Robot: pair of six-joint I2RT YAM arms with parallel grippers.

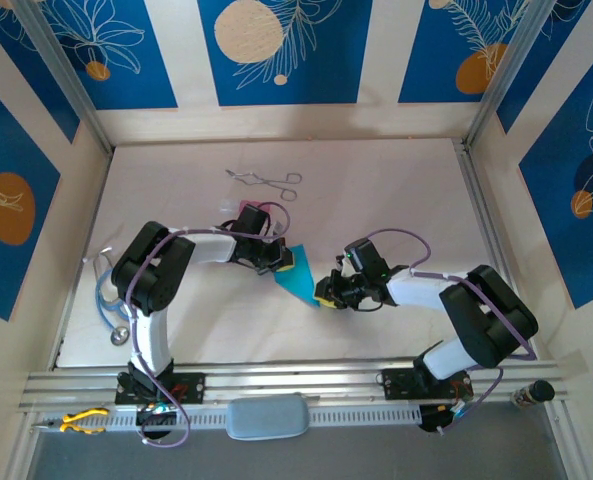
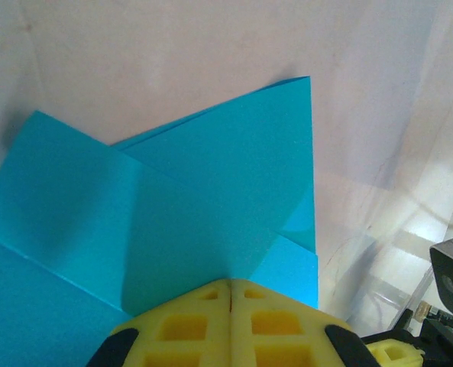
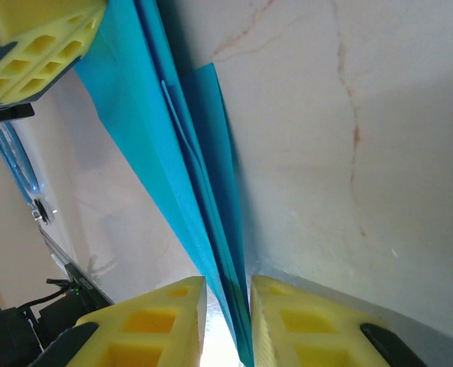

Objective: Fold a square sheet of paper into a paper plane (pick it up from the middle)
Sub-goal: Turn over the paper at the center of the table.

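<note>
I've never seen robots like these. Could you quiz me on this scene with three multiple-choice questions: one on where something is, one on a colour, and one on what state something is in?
1. Where do the metal forceps lie?
A. On the far part of the table
B. On top of the folded paper
C. Between the right fingers

2. What colour is the folded paper?
A. Red
B. Cyan-blue
C. Green

3. How do the left fingers stand?
A. Spread wide above bare table
B. Closed round the forceps
C. Shut together on the paper

Answers:
1 A: the top view shows them lying on the far part of the table, apart from the paper.
2 B: both wrist views show a cyan-blue sheet.
3 C: the left wrist view shows the yellow pads meeting, with the paper running in under them.
</note>
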